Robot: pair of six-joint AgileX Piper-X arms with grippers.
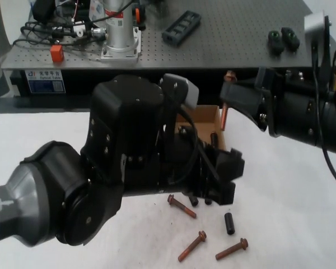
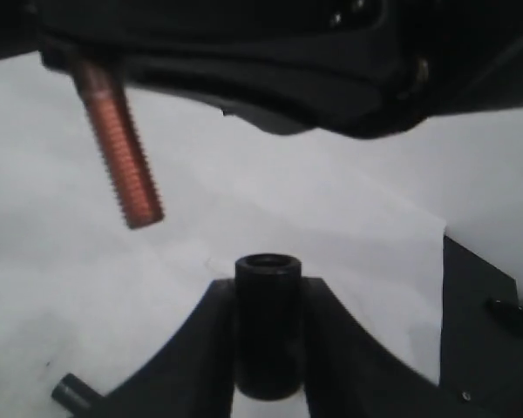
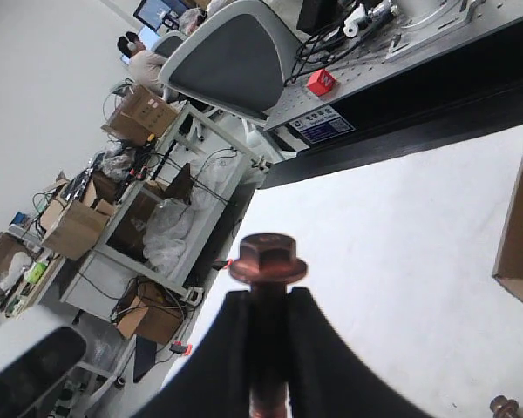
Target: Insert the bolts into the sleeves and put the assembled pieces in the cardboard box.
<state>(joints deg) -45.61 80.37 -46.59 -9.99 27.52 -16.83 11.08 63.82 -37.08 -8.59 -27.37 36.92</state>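
The held bolt [image 1: 226, 109], copper in colour, hangs thread down just above the right wall of the cardboard box [image 1: 204, 116]. The right gripper [image 3: 268, 306] pinches it on the shank under the flanged head. The held sleeve [image 2: 268, 296], black, stands upright with its open hole turned up. The left gripper [image 2: 268, 374] clamps it between its two fingers, in front of the box on its near side. In the left wrist view the thread end of this bolt is above the sleeve and to one side of its hole, and the two do not touch.

Inside the box lies one dark piece [image 1: 214, 137]; I cannot tell if it is an assembled one. On the white bench [image 1: 285, 218], on the near side of the box, lie three loose bolts [image 1: 182, 206] [image 1: 191, 246] [image 1: 231, 249] and three loose sleeves.
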